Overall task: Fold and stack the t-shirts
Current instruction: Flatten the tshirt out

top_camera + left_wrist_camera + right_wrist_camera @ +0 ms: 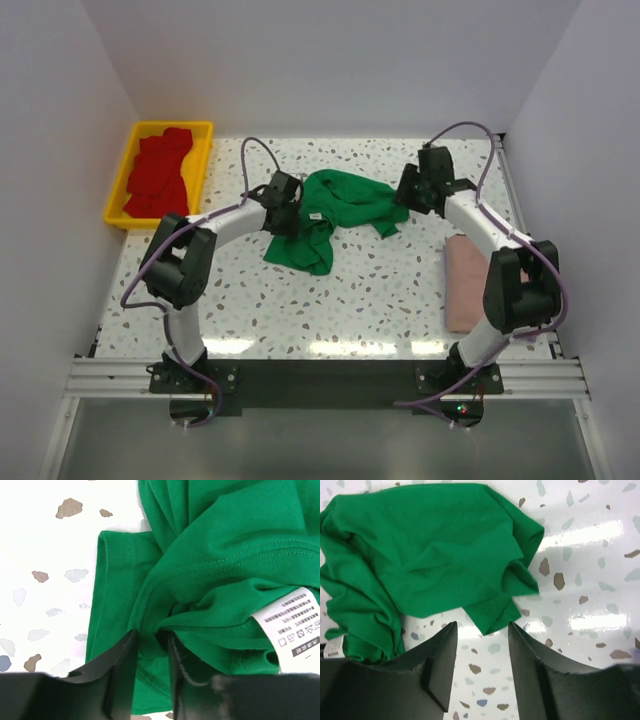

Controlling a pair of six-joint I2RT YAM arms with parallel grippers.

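1. My left fingers [125, 665] are closing on a bunched fold of the green t-shirt [225, 555], near its left end; the cloth fills the narrow gap between them.
2. My right fingers [445, 650] stand spread with nothing between them, only bare tabletop [580, 610]. A sleeve corner of the shirt lies just ahead of that gap, not touching either finger.
3. The shirt lies in the middle of the tabletop, between my two sets of fingers. In the top view its crumpled mass runs roughly left to right, and one lobe trails toward the near edge on the left.
4. It is bright green, heavily creased and not flat, with a white care label [290, 625] turned outward beside my left fingers.
5. A pink t-shirt [462, 285] lies folded at the right edge, and red t-shirts [160, 175] fill the yellow tray [170, 125] at far left.
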